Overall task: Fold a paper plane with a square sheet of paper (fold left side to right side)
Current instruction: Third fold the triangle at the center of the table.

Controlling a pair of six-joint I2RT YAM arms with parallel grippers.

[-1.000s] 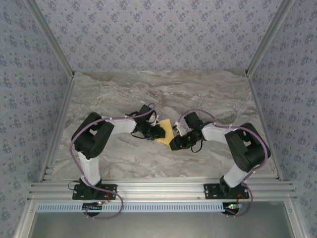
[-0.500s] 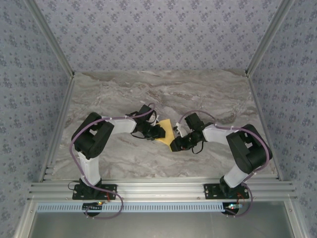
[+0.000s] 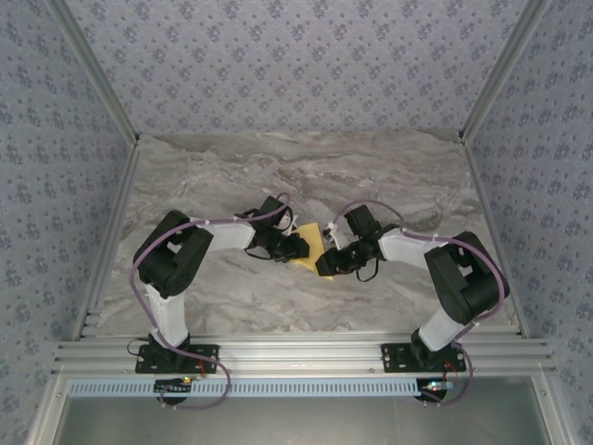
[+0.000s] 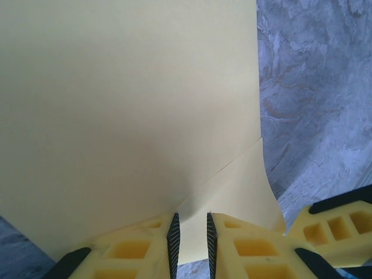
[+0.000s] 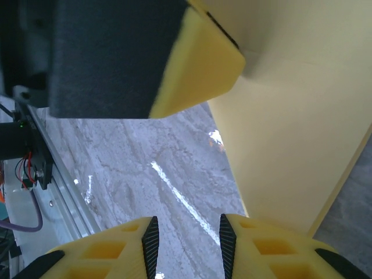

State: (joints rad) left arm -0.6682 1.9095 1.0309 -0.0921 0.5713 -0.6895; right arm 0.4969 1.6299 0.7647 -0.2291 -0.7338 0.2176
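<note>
left arm [image 3: 171,260] reaches in over the marble table [image 3: 278,167], purple cable [image 3: 139,287] looped along it; left gripper [image 4: 192,226] sits at the left edge of the sheet of paper [image 3: 312,241], pads only a narrow slit apart, yellow paper showing through the slit, can't tell if the tips pinch it or just rest on it. sheet is mid-table between the two grippers, roughly centred between the arm bases, partly lifted and doubled: one layer's edge runs diagonally across another near the left tips. right gripper [image 5: 186,229] is just beside the sheet's near-right edge, jaws moderately apart with bare table between them, nothing held, paper running past the outside of one finger. right wrist view has a left pad [image 5: 197,64] touching the sheet from above. right arm [image 3: 463,278] bends in from the right. aluminium rail [image 3: 296,352] along the near edge, patterned walls [image 3: 296,65] on three sides
</note>
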